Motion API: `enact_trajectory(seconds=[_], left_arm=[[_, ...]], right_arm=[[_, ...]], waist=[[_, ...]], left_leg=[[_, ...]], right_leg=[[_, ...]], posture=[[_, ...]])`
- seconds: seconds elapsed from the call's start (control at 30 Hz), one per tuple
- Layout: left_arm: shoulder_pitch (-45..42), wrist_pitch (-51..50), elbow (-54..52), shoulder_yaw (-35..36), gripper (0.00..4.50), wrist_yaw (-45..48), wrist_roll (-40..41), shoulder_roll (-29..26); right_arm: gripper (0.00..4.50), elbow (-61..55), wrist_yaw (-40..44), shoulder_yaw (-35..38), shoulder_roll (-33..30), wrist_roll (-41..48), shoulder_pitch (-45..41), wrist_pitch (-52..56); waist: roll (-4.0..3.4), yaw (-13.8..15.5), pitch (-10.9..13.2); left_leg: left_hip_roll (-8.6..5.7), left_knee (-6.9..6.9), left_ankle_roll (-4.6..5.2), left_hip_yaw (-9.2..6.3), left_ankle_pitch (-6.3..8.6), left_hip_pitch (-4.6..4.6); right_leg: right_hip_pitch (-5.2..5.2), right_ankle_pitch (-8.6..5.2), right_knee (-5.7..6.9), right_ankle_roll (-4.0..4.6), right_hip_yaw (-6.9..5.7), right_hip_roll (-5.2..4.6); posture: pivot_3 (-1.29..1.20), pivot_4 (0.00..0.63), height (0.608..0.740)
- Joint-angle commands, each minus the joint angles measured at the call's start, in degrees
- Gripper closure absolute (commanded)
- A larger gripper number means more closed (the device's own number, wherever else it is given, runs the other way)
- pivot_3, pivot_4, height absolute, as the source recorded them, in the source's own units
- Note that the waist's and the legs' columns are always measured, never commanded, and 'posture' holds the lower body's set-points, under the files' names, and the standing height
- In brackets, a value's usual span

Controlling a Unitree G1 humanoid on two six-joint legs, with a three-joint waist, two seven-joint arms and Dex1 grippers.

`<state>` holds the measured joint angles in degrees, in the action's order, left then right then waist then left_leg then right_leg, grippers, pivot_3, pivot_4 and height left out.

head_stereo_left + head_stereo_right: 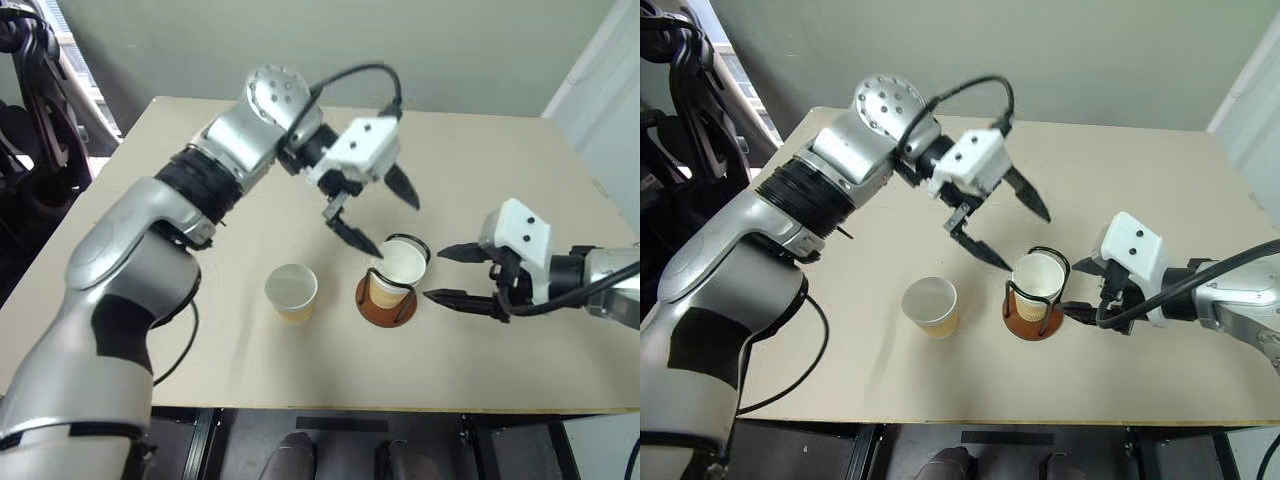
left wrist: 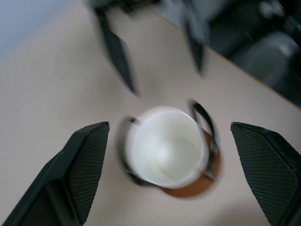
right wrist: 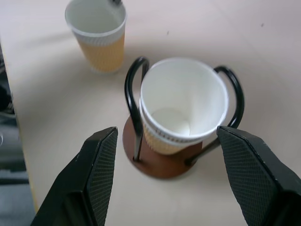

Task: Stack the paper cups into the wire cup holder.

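Cups (image 1: 400, 262) in holder (image 1: 388, 300) below open left claw (image 1: 372, 212)

Setting reads as a robotics lab or test room, not a home or shop. Evidence: 1 plain beige surface (image 1: 200, 330) set as a bare test station, carrying only paper cups (image 1: 291, 293) and 1 wire cup holder (image 3: 160, 162). Behind it, a plain grey-green wall (image 1: 400, 50) without decoration. At the robot's left, black equipment with cabling and frame parts (image 1: 35, 120) stands close to the surface. At the right, a pale panel or door edge (image 1: 600, 90). Furnishing is purely functional.
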<state>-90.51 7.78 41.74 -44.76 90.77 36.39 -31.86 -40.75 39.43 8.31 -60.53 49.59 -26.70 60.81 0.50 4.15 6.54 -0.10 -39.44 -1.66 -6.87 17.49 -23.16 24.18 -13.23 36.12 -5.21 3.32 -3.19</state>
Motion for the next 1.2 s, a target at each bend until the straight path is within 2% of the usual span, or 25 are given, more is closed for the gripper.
enact_trajectory(seconds=[0.03, 0.2, 0.47, 0.63, 0.87, 1.1, 1.2], left_arm=[[1.19, -1.15, 2.45, 8.79, 0.02, 1.73, -3.43, -0.27], [5.44, -4.38, -2.46, 15.34, 0.02, 1.73, -6.70, -5.29], [14.58, -15.37, -22.83, 17.23, 0.02, 1.73, -2.28, -17.72], [19.90, -17.88, -33.06, 18.80, 0.02, 1.73, -2.39, -23.03], [26.52, -18.05, -41.08, 21.38, 0.02, 1.73, -6.61, -25.85], [30.69, -19.45, -44.73, 24.45, 0.02, 1.73, -9.95, -27.12], [31.97, -19.94, -46.63, 25.14, 0.02, 1.73, -10.68, -28.29]], right_arm=[[1.12, 0.19, -2.55, 2.82, 2.35, 1.54, -2.72, -0.94], [1.12, 0.30, -2.36, 1.95, 3.37, 1.77, -3.56, -1.00], [1.12, 1.49, -0.72, 0.05, 4.50, 0.07, -3.85, -4.20], [1.12, 3.13, 1.02, -1.97, 5.38, -1.43, -4.71, -6.60], [1.12, 5.85, 4.09, -4.23, 9.38, -5.63, -6.79, -14.86], [1.12, 8.58, 15.82, -5.94, 5.25, -0.76, -10.29, -12.02], [1.12, 8.85, 19.58, -7.21, 2.56, -1.91, -11.65, -12.10]], waist=[[-0.01, -0.09, -0.01], [-0.02, -0.27, -0.01], [-0.02, -0.31, -0.02], [-0.03, -0.59, -0.02], [-0.04, -1.05, -0.03], [-0.05, -1.19, -0.03], [-0.05, -1.25, -0.03]], left_leg=[[0.00, -0.03, 0.00, 0.01, 0.00, 0.02], [0.01, -0.07, 0.00, -0.02, 0.00, 0.04], [-0.04, -0.07, 0.00, -0.12, 0.00, 0.03], [-0.03, -0.11, 0.00, -0.17, 0.00, 0.08], [-0.03, -0.12, 0.01, -0.17, -0.01, 0.27], [-0.04, -0.09, 0.01, -0.17, 0.00, 0.27], [-0.04, -0.05, 0.01, -0.19, 0.00, 0.27]], right_leg=[[0.00, 0.00, 0.01, -0.01, 0.01, 0.00], [0.01, -0.01, 0.01, -0.02, 0.03, 0.05], [-0.02, -0.01, -0.09, -0.02, -0.04, 0.09], [-0.04, -0.02, -0.13, -0.01, -0.05, 0.07], [-0.16, -0.03, -0.14, 0.02, -0.01, 0.03], [-0.21, -0.03, -0.12, 0.04, 0.00, 0.02], [-0.19, -0.06, -0.11, 0.08, -0.01, 0.02]], posture=[[0.00, 0.150, 0.740], [0.00, 0.150, 0.740], [0.00, 0.150, 0.740], [0.00, 0.150, 0.740], [0.00, 0.150, 0.740], [0.00, 0.150, 0.740], [0.00, 0.150, 0.740]])
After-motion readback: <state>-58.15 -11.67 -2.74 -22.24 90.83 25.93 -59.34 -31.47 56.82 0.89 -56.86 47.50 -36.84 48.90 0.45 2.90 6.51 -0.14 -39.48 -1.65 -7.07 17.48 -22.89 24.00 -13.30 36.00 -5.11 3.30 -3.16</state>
